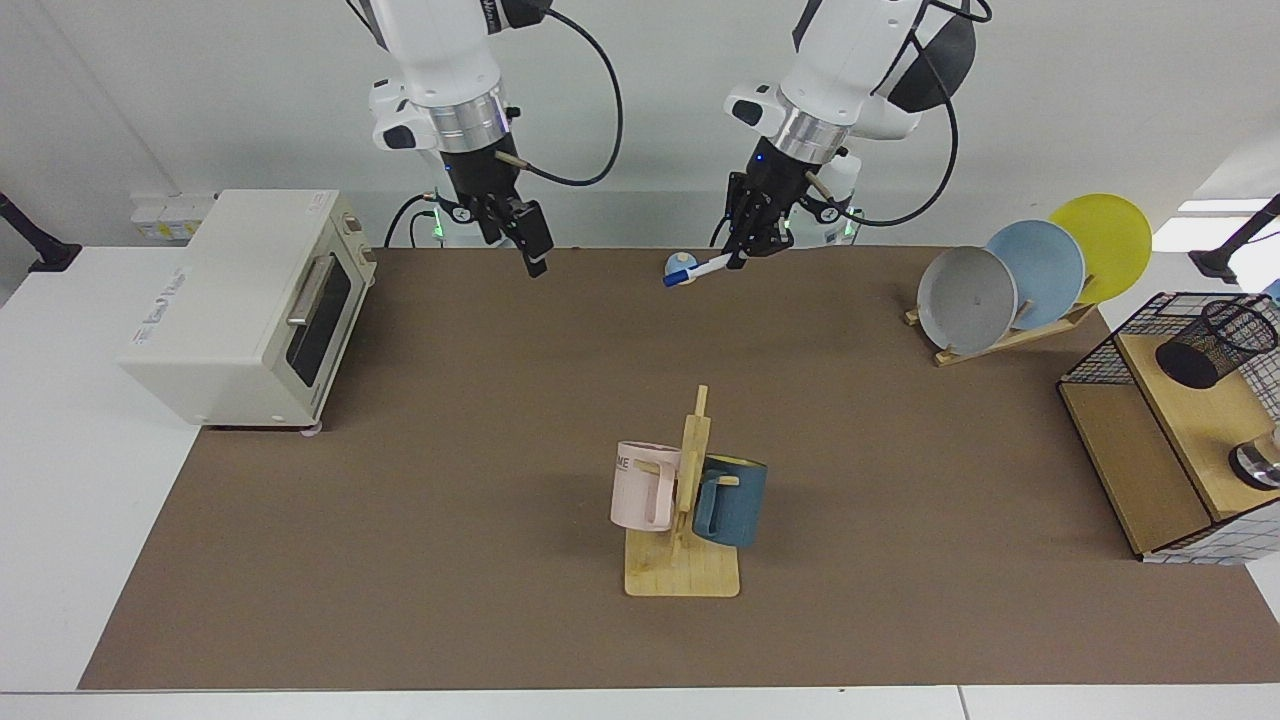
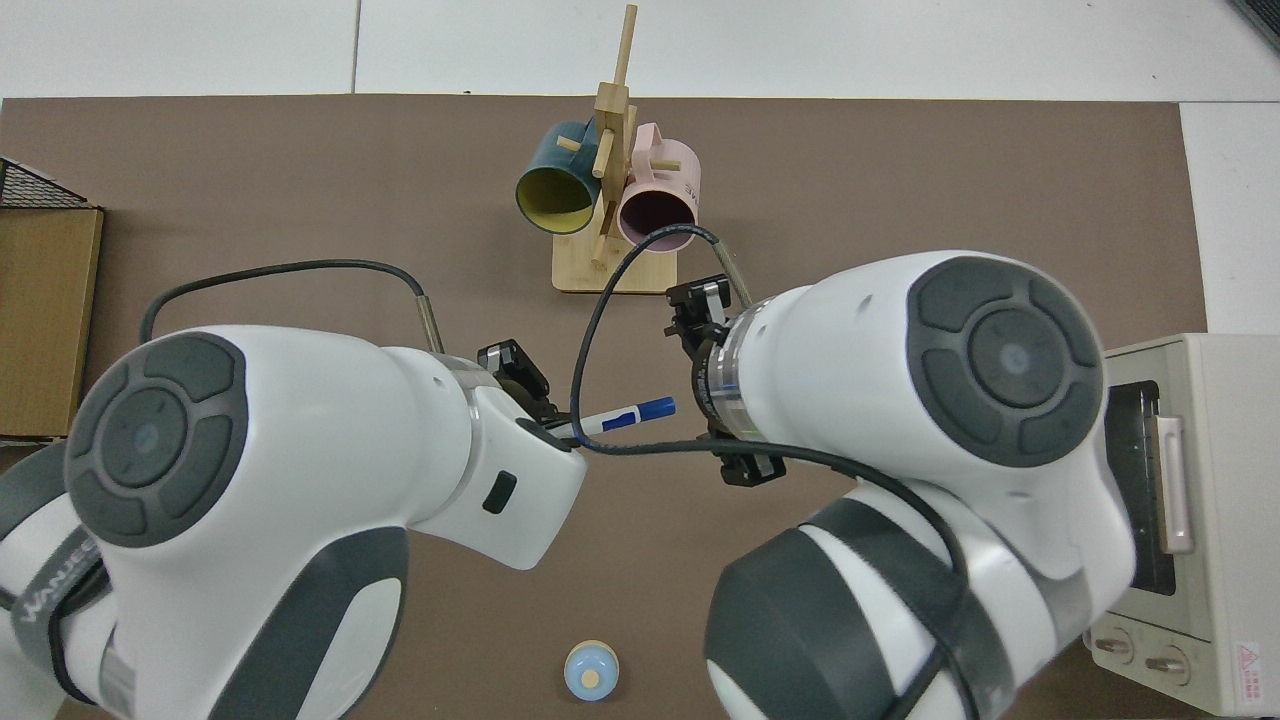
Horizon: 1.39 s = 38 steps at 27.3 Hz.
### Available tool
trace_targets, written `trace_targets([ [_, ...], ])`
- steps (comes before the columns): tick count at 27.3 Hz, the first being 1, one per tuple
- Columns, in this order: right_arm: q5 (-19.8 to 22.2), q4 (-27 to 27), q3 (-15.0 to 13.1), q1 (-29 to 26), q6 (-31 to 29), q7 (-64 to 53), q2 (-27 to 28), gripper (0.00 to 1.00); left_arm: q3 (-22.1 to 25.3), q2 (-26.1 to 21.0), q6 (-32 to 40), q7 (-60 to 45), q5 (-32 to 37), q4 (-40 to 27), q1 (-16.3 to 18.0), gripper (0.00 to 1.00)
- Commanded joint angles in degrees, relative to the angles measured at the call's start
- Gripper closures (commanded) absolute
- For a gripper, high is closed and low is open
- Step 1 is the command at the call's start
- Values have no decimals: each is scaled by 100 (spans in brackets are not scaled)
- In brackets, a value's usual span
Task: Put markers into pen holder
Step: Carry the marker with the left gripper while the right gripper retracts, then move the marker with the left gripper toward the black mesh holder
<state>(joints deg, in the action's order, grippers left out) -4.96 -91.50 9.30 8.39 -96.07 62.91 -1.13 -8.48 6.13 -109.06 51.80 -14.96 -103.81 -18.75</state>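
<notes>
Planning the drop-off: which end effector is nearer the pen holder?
Left. The left end effector, holding the marker, is on the pen holder's side; the right end effector hangs farther away, near the oven.

"ME" on pink mug (image 1: 645,485)

White marker (image 1: 697,270), blue cap

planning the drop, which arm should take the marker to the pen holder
Left. Its gripper already holds the marker, and the pen holder lies on its side. The right gripper hangs apart.
</notes>
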Motion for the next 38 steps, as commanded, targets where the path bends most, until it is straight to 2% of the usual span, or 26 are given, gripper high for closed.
trace_targets([
  [1, 197, -52, 63, -346, 247, -1419, -203, 0, 13, 126, 95, -99, 212, -52, 30, 100],
  [4, 241, -52, 63, -531, 396, -2236, -273, 0, 4, 152, 200, -222, 353, -52, 21, 100],
  [10, 759, -52, 63, -646, 703, -3854, -352, 0, 39, 205, 455, -311, 572, -52, 30, 100],
  [15, 795, -52, 81, -769, 915, -4822, -440, 0, 153, 249, 701, -363, 774, 27, 30, 100],
  [21, 795, -8, 125, -698, 950, -5174, -440, 0, 268, 249, 983, -469, 1056, 124, 30, 100],
  [27, 672, 282, 107, -795, 1275, -5806, -326, 0, 382, 258, 1263, -512, 1232, 247, 38, 100],
  [38, 698, 300, 72, -865, 1346, -5668, -309, 0, 488, 205, 1818, -600, 2172, 659, 38, 100],
])
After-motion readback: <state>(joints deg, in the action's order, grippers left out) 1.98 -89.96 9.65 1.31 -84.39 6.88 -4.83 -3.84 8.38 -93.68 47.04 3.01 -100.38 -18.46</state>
